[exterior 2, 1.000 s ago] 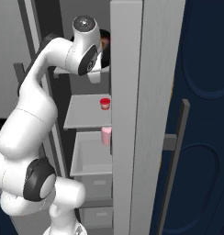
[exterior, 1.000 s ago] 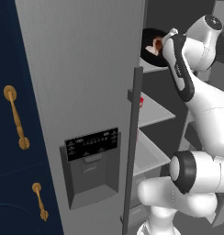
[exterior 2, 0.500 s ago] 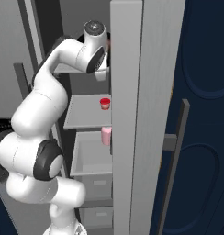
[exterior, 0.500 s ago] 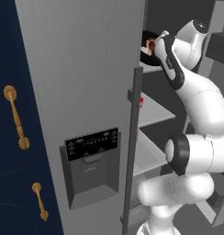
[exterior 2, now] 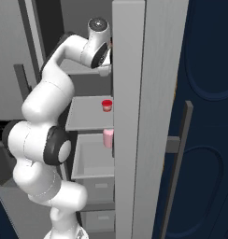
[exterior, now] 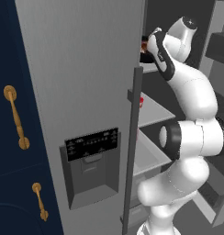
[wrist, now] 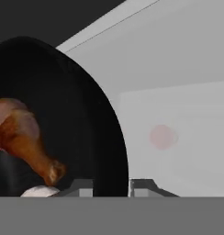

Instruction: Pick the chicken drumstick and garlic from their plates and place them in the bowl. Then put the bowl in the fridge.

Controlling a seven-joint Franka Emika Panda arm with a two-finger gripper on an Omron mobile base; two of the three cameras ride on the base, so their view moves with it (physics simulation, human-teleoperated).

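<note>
The black bowl (wrist: 86, 114) is held over an upper white shelf inside the fridge (exterior: 81, 69). In it lie the reddish-brown chicken drumstick (wrist: 26, 137) and, at the bottom edge of the hand view, the pale garlic (wrist: 38, 192). My gripper (wrist: 111, 187) straddles the bowl's rim, one fingertip (wrist: 141, 187) outside the wall and one inside. They still press on it. From the left base view the hand (exterior: 150, 48) reaches in behind the door edge beside the bowl (exterior: 146, 57). The plates are out of view.
The fridge door (exterior 2: 134, 116) stands open close beside the arm, its bar handle (exterior: 132, 147) in front. A red cup (exterior 2: 106, 105) sits on the middle shelf (exterior 2: 85, 116), a pink container (exterior 2: 108, 137) below it. Navy cabinets with brass handles (exterior: 15, 119) flank the fridge.
The arm has stretched further up and into the fridge, carrying the bowl deeper over the upper shelf. The base and door have not moved.
</note>
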